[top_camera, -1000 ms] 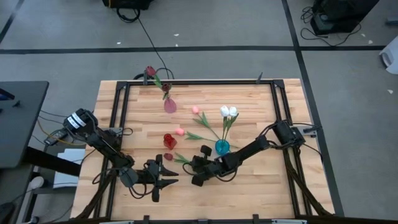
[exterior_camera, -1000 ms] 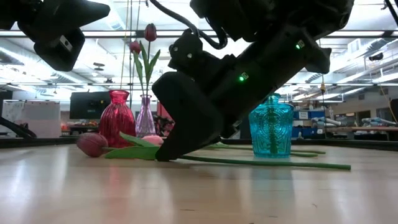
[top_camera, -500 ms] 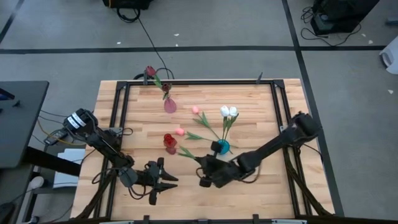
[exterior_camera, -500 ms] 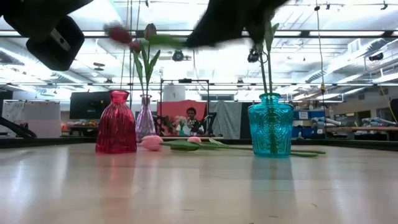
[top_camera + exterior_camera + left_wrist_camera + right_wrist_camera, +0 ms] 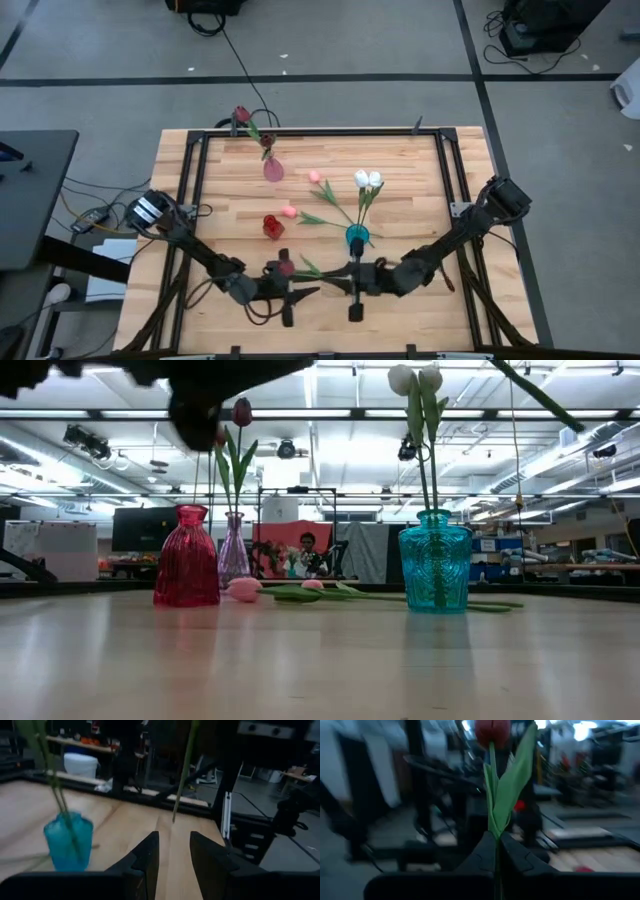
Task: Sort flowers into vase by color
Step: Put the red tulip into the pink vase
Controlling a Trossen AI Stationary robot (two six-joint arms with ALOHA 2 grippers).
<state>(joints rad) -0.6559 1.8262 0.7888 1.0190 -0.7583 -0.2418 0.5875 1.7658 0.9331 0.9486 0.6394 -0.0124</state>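
Right tool (image 5: 496,851) above wooden table (image 5: 400,160)

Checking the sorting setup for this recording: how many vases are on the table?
3. A red vase stands left of centre, a clear pink vase farther back holds dark maroon tulips, and a teal vase right of centre holds white tulips. None appears hidden.

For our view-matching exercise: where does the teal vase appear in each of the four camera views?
High view: teal vase, near the table's middle.
Low view: right of centre.
Left wrist view: in view, green stems rising from it.
Right wrist view: not in it.
Shared landmark: the white tulips standing in it.
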